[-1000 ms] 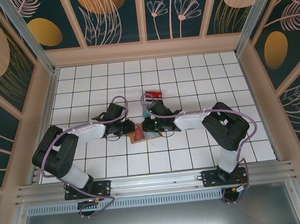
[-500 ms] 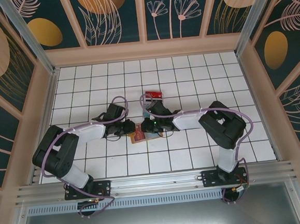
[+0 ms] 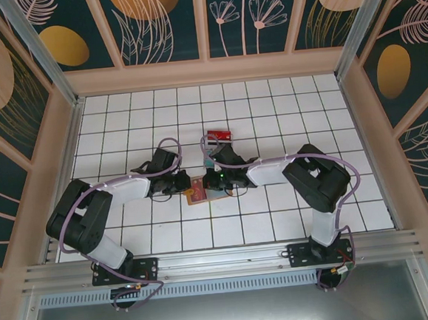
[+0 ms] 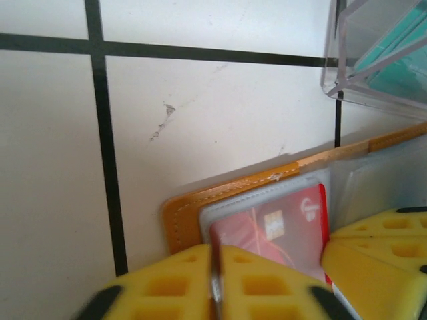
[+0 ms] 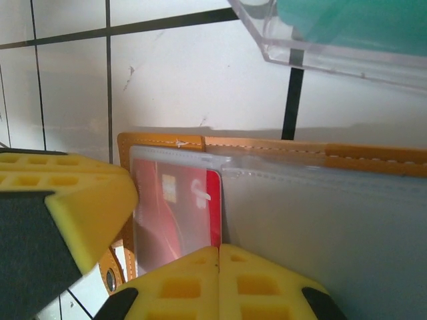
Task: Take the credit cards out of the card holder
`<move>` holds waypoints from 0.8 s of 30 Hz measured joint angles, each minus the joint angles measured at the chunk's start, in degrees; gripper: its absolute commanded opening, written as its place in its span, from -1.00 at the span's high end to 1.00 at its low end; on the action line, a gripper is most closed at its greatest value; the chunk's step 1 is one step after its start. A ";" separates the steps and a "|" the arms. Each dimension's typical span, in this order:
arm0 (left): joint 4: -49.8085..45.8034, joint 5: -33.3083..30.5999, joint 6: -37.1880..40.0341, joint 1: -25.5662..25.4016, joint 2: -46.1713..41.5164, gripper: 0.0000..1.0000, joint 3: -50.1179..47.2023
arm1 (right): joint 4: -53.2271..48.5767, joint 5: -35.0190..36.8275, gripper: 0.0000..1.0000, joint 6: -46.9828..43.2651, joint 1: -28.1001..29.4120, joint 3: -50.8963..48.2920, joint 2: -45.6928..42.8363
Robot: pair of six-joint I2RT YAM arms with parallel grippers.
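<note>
Card holder (image 3: 197,195) lies open and flat on the white tiled table (image 3: 269,104), with both arms reaching in to meet over it. Its orange stitched border frames clear plastic sleeves on a pale lining. A red card (image 4: 280,227) sits inside the sleeve at the holder's left end, fully seated, chip and print visible through the plastic. The sleeve next to it on the right shows no card through the plastic. Left gripper (image 4: 215,257) is over the near edge of the holder, just below the red card, with jaws nearly closed and a small gap still between the yellow pads. Whether a thin sleeve edge is caught between them cannot be told. Right gripper (image 5: 219,257) is over the middle of the holder, by the red card's right edge, just to the right of the left one, with jaws clenched pad to pad and no held item discernible. The two grippers are just beside each other above the holder. A clear plastic box (image 5: 320,57) stands just beyond the holder's far edge, apart from it, with a teal card (image 5: 360,20) inside. A second red card (image 3: 218,136) is in the far end of the clear box, clear of both grippers.
</note>
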 measured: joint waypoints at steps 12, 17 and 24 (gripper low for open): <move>0.17 0.02 0.02 -0.35 0.04 1.00 -0.20 | 1.73 0.66 1.00 0.92 -1.29 -4.13 -3.54; 0.15 0.04 0.02 -0.35 0.04 0.99 -0.20 | 1.73 1.14 1.00 1.36 -2.16 -5.40 -4.66; 0.17 0.13 0.04 -0.35 0.04 0.83 -0.20 | 1.68 1.29 1.00 1.29 -2.78 -6.12 -5.86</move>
